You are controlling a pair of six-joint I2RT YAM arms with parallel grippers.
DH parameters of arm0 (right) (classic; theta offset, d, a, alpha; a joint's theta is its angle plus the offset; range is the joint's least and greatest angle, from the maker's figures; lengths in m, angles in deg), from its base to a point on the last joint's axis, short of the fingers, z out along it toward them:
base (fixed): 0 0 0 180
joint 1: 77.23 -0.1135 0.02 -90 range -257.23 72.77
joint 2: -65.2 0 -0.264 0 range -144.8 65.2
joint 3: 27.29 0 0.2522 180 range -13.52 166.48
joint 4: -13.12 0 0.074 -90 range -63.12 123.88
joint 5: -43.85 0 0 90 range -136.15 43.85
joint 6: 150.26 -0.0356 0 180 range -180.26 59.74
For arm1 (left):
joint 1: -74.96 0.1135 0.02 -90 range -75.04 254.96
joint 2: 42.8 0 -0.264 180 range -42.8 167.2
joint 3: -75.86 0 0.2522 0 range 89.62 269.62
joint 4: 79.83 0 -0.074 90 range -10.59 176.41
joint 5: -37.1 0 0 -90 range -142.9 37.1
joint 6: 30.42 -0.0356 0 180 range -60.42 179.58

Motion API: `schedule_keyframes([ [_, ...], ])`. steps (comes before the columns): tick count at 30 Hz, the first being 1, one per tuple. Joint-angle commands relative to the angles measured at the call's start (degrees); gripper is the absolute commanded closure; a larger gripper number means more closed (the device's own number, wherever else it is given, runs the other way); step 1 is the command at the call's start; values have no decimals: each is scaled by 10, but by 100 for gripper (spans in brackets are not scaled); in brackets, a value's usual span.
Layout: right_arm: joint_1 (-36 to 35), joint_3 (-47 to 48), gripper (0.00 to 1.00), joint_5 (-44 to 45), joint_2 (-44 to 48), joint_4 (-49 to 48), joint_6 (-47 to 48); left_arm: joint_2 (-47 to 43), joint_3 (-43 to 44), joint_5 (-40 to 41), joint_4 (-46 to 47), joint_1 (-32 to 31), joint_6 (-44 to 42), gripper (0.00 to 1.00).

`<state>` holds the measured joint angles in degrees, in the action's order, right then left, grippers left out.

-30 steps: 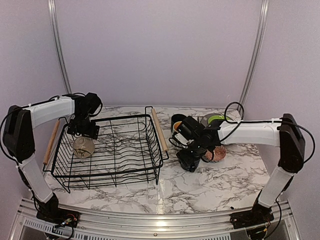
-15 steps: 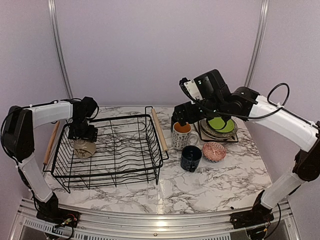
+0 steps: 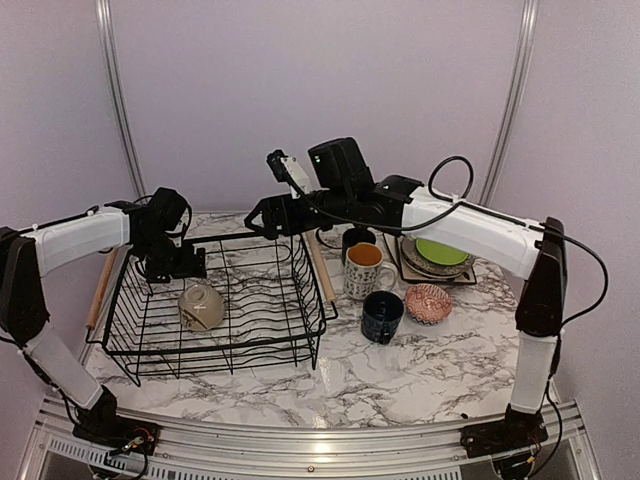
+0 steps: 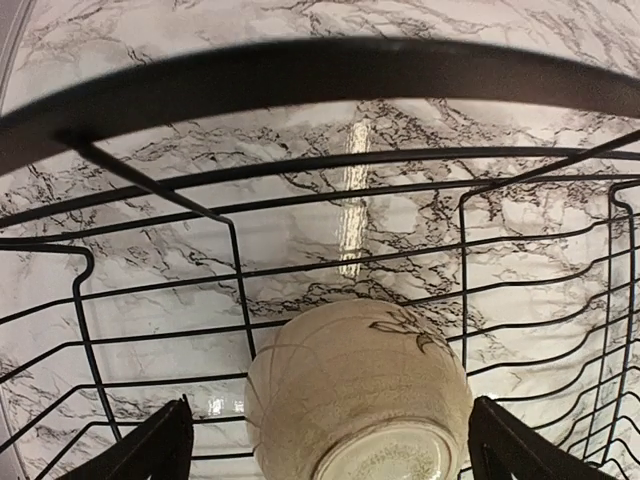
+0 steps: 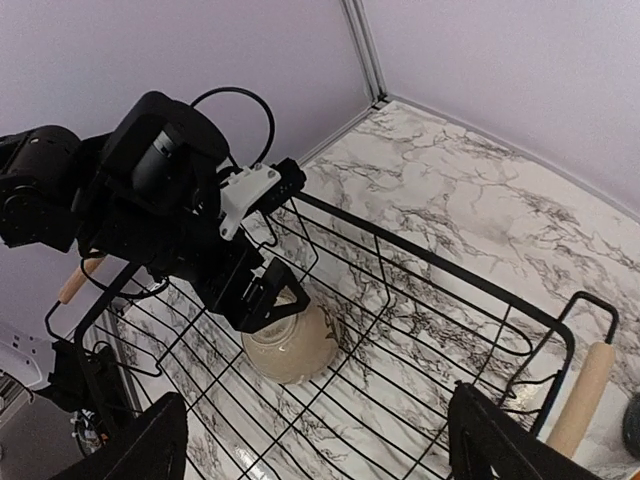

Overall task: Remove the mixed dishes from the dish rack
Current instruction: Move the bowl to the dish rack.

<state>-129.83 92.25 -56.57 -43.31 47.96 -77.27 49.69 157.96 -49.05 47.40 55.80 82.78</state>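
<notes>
**One tan mug (image 3: pixel 200 305) to lift out of the rack (image 3: pixel 318 262)**

The tan mug is hard, shiny clay. I think it is light, but it is smooth and round, so it could slip, and it would break if dropped. No handle shows. The best hold looks like a gentle squeeze on both sides of its fat belly.

It is pale brown, round like a ball, with a small leaf drawing. It lies bottom up.

It is the only dish in the rack, at about 8 o'clock from the rack's middle.

The left claw (image 3: pixel 178 268) hangs at 11 o'clock from the mug, spread wide and holding nothing. Its fingers (image 4: pixel 150 455) stand on each side of the mug, not touching. The right claw (image 3: pixel 262 215) hangs over the far rim at 1 o'clock, also spread and bare.

At 3 o'clock from the rack, on the table (image 3: pixel 400 370), stand the blue mug (image 3: pixel 382 316), red bowl (image 3: pixel 428 302) and plates (image 3: pixel 440 255).
</notes>
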Motion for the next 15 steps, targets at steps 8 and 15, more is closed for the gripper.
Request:
schedule_keyframes([
  [8, -68, 177, 17, 14, -185, 33, -20, -97, -69, -36, -4, 25, 7, 9],
  [15, -69, 240, 19, 79, -270, 33, -33, -139, -142, -47, 87, 27, 71, 16],
])
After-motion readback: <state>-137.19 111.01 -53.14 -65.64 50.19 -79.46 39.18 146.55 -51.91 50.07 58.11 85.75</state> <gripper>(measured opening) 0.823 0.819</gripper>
